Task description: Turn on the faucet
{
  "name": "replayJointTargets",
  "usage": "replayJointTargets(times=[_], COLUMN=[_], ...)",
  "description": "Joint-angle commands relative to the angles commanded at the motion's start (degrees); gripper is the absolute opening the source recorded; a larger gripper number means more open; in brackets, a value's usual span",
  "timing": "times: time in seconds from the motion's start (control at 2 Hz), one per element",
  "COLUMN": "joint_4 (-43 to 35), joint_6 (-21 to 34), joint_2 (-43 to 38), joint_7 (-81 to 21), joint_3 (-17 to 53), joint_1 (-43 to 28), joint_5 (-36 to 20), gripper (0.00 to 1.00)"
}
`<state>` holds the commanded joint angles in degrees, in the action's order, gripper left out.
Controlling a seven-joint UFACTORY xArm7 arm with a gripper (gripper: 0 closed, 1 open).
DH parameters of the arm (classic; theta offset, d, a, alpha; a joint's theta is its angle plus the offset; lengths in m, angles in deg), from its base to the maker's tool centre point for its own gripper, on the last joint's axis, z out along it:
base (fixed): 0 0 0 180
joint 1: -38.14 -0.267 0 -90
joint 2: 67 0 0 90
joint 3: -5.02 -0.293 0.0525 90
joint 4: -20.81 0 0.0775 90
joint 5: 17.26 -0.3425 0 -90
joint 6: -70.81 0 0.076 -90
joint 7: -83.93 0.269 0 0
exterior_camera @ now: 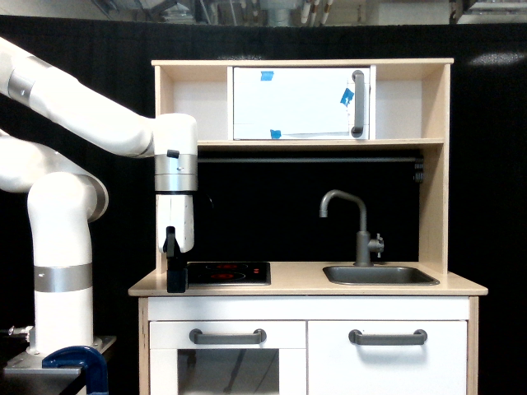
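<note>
Standing rigid behind the sink, slim matte grey metal gooseneck faucet [360,230], likely best worked at its small side knob; black gripper [176,284] well apart, opening indiscernible.

The faucet [360,227] is slim matte grey metal: an upright post rising behind the sink's rear rim, its gooseneck bending over toward the exterior view's left, mouth pointing down. A small knob [376,244] juts from the post's lower right side. It stands well apart from the fingers [175,276], toward the exterior view's right.
</note>
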<state>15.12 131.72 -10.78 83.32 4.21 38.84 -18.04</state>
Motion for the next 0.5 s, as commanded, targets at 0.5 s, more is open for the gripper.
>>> replayJointTargets(times=[0.5], joint_4=[-0.2], joint_6=[-0.7], joint_2=[-0.9], joint_7=[-0.9], joint_3=[0.1], joint_1=[-0.6], joint_5=[0.1], gripper=[1.0])
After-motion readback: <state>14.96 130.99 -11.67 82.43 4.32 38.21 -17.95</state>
